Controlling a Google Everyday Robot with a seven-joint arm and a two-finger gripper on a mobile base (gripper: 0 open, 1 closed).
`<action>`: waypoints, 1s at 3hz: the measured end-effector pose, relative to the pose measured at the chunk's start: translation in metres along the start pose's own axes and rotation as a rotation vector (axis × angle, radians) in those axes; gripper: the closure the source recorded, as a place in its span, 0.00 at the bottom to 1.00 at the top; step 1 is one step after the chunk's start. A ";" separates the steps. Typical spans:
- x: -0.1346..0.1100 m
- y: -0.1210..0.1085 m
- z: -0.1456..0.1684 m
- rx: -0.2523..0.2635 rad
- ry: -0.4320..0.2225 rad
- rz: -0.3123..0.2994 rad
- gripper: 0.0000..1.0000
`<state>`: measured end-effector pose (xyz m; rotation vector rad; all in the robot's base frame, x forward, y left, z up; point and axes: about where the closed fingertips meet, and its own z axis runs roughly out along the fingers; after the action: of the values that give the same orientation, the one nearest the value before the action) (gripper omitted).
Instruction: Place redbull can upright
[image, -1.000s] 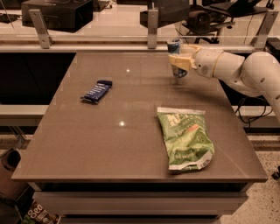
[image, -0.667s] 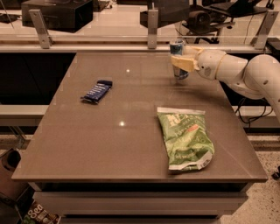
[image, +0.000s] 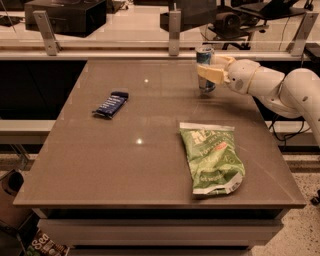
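Note:
The redbull can (image: 204, 54), slim, blue and silver, stands upright at the far right of the brown table (image: 150, 170), its base on or just above the surface. My gripper (image: 207, 67) reaches in from the right on a white arm (image: 280, 87). It is shut on the can's middle, with one pale yellow finger (image: 211, 74) across its front and the other behind it.
A green crinkled chip bag (image: 212, 157) lies flat at the near right. A dark-blue snack bar wrapper (image: 110, 104) lies at the left middle. A rail with metal posts (image: 174, 32) runs along the table's far edge.
The gripper and can have barely shifted; the can stays upright in the same spot at the far right. The bag and wrapper have not moved.

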<state>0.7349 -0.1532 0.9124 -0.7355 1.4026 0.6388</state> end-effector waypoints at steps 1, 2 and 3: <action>0.002 -0.001 0.001 -0.001 -0.020 0.003 1.00; 0.003 -0.001 0.002 -0.001 -0.023 0.006 1.00; 0.011 -0.002 0.007 -0.003 -0.031 0.024 1.00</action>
<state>0.7420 -0.1494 0.9014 -0.7097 1.3839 0.6683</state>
